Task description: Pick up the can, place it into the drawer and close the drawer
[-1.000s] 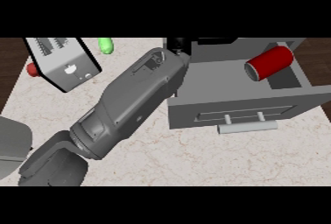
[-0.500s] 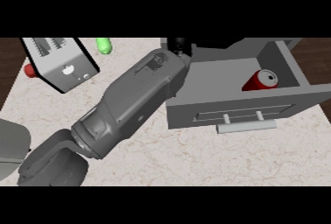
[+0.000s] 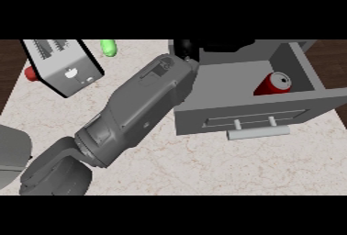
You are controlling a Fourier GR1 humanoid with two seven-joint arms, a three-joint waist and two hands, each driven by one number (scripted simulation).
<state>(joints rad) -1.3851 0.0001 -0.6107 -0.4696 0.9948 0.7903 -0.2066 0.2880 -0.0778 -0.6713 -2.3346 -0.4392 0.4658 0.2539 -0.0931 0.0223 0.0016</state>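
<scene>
Looking down, you see the grey box-shaped drawer (image 3: 261, 108) standing open at the right of the pale marbled counter top (image 3: 203, 165), its front panel with the light bar handle (image 3: 257, 133) facing you and tilted a little. The red cylindrical can (image 3: 274, 84) stands upright inside it, against the inner right part, just behind the front panel, its silver top facing up. Most of the drawer's floor to the left of the can is bare.

Your one visible grey forearm (image 3: 139, 110) runs up from the lower left to the drawer's rear left corner. Only a bit of its black hand (image 3: 184, 48) shows there, at the top edge of the view; you cannot tell whether the fingers are released or clenched, nor which arm it is. The other hand is out of view.

Open counter lies below the drawer front and to the lower right. At the upper left stands a grey slotted toaster-like box (image 3: 61, 64), with a small green object (image 3: 108, 47) beside it and a red round object (image 3: 30, 73) at its left. Dark wood shows past the counter's left and right edges.
</scene>
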